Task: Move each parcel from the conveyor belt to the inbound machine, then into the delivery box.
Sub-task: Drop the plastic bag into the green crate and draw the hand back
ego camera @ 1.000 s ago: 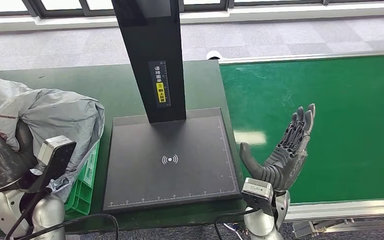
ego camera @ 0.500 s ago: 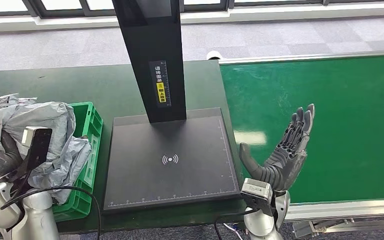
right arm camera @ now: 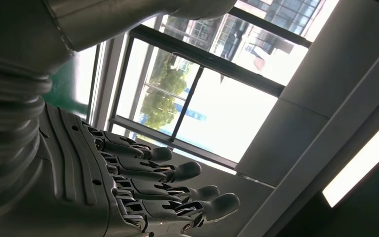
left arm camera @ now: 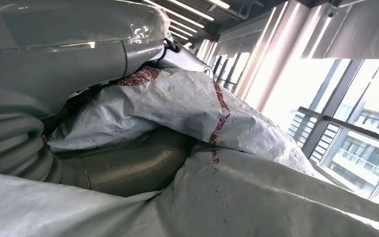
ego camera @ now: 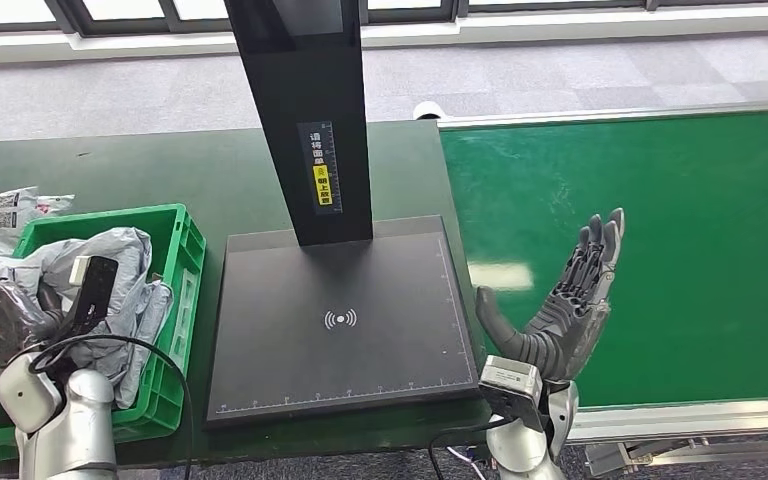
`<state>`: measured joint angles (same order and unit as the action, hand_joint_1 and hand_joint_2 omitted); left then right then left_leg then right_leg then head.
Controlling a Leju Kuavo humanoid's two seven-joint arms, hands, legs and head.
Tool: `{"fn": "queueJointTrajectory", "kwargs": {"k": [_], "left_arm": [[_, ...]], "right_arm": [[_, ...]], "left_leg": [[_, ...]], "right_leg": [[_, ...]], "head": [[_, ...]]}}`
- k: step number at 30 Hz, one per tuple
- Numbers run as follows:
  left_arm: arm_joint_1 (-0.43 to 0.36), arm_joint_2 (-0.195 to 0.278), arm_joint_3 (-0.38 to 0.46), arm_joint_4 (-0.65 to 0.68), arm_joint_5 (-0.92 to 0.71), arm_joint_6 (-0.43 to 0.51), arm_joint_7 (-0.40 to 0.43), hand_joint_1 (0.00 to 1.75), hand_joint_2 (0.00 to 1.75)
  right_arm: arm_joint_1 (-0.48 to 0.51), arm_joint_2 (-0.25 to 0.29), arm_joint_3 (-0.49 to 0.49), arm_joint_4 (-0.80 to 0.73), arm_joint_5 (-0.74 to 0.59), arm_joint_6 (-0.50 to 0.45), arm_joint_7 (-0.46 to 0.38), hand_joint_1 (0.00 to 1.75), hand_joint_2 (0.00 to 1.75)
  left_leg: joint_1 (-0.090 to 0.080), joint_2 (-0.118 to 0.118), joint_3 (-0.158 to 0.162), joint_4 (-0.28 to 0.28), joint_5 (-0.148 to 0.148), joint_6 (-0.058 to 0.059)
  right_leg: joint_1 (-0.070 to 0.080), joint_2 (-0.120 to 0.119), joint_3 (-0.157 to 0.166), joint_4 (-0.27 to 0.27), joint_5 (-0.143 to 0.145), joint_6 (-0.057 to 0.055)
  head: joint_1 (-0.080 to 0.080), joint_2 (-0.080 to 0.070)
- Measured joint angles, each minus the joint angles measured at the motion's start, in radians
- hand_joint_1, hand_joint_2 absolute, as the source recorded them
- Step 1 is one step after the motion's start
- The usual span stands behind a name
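A crumpled grey parcel (ego camera: 120,262) lies in the green delivery box (ego camera: 186,262) at the table's left. My left hand (ego camera: 2,318) is down in the box and grips the parcel's plastic. In the left wrist view the grey parcel (left arm camera: 187,103) folds around my thumb (left arm camera: 123,168). My right hand (ego camera: 565,310) stands upright at the near edge of the green conveyor belt (ego camera: 660,200), fingers spread and nothing in it. The right wrist view shows the same right hand (right arm camera: 143,192) with fingers extended and apart. No parcel lies on the visible stretch of belt.
The black inbound machine's plate (ego camera: 340,320) sits between box and belt, with its tall black post (ego camera: 305,120) rising at the back. Another pale parcel (ego camera: 0,210) with a label lies beyond the box's far left corner. Dark green table (ego camera: 160,170) stretches behind.
My left arm has swung left and down, lowering the grey parcel from above the box into it. The right hand has barely moved.
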<state>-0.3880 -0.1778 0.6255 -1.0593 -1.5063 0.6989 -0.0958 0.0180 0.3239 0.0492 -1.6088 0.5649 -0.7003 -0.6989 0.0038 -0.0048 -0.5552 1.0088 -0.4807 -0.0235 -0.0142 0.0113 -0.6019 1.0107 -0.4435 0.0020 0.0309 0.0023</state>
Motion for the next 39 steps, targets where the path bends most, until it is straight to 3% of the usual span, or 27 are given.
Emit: {"fn": "queueJointTrajectory", "kwargs": {"k": [15, 23, 24, 26, 27, 28, 30, 36, 39], "left_arm": [[-0.034, 0.023, 0.000, 0.080, -0.018, 0.000, 0.027, 1.75, 1.75], [-0.139, 0.087, 0.002, 0.317, -0.032, -0.003, 0.123, 1.75, 1.75], [-0.149, 0.094, 0.002, 0.345, -0.037, -0.006, 0.133, 1.45, 1.75], [-0.165, 0.106, 0.002, 0.390, -0.044, -0.013, 0.148, 0.58, 1.75], [-0.171, 0.110, 0.002, 0.409, -0.047, -0.015, 0.154, 0.14, 1.31], [-0.176, 0.113, 0.002, 0.424, -0.049, -0.015, 0.159, 0.00, 0.87], [-0.183, 0.117, 0.002, 0.446, -0.050, -0.012, 0.165, 0.00, 0.00], [-0.168, 0.108, 0.002, 0.412, 0.007, 0.000, 0.115, 0.00, 0.00], [-0.131, 0.079, 0.004, 0.313, 0.063, 0.000, 0.030, 0.00, 0.00]], "right_arm": [[0.000, 0.000, 0.000, 0.001, -0.004, 0.000, 0.000, 0.00, 1.75], [-0.001, 0.000, 0.000, 0.006, -0.010, 0.000, 0.000, 0.00, 1.75], [-0.001, 0.000, 0.000, 0.006, -0.011, 0.000, 0.000, 0.00, 1.75], [-0.001, 0.000, 0.000, 0.006, -0.013, 0.000, 0.000, 0.00, 1.75], [-0.001, 0.000, 0.000, 0.006, -0.014, 0.000, 0.000, 0.00, 1.75], [-0.001, 0.000, 0.000, 0.006, -0.015, 0.000, 0.000, 0.00, 1.75], [-0.001, 0.000, 0.000, 0.006, -0.014, 0.000, 0.000, 0.00, 1.75], [-0.001, 0.000, 0.000, 0.006, -0.009, 0.000, 0.000, 0.00, 1.75], [-0.001, 0.000, 0.000, 0.008, -0.008, 0.000, 0.000, 0.00, 1.75]], "left_leg": [[0.000, -0.001, 0.001, 0.000, 0.001, -0.001], [0.000, -0.005, 0.003, -0.003, -0.002, -0.001], [0.000, -0.005, 0.005, -0.003, -0.002, -0.001], [0.000, -0.004, 0.006, -0.004, -0.001, -0.002], [0.000, -0.004, 0.007, -0.004, 0.000, -0.003], [0.000, -0.004, 0.007, -0.004, 0.000, -0.003], [0.000, -0.003, 0.008, -0.004, 0.000, -0.003], [0.000, -0.001, 0.014, -0.004, -0.001, -0.004], [0.000, 0.001, 0.016, -0.004, -0.003, -0.003]], "right_leg": [[0.000, -0.002, 0.001, 0.000, 0.000, 0.000], [-0.001, -0.007, 0.013, 0.000, -0.004, -0.002], [-0.001, -0.006, 0.014, 0.000, -0.004, -0.002], [-0.001, -0.005, 0.015, 0.000, -0.003, -0.003], [-0.001, -0.005, 0.015, 0.000, -0.003, -0.003], [-0.001, -0.004, 0.015, 0.000, -0.003, -0.003], [-0.001, -0.003, 0.016, 0.000, -0.003, -0.003], [-0.001, 0.000, 0.014, 0.000, -0.003, -0.003], [-0.001, 0.002, 0.013, 0.000, -0.003, -0.003]], "head": [[0.000, 0.000], [0.000, 0.000], [0.000, 0.000], [0.000, 0.000], [0.000, 0.000], [0.000, 0.000], [0.000, 0.000], [0.000, 0.000], [0.000, 0.000]]}}
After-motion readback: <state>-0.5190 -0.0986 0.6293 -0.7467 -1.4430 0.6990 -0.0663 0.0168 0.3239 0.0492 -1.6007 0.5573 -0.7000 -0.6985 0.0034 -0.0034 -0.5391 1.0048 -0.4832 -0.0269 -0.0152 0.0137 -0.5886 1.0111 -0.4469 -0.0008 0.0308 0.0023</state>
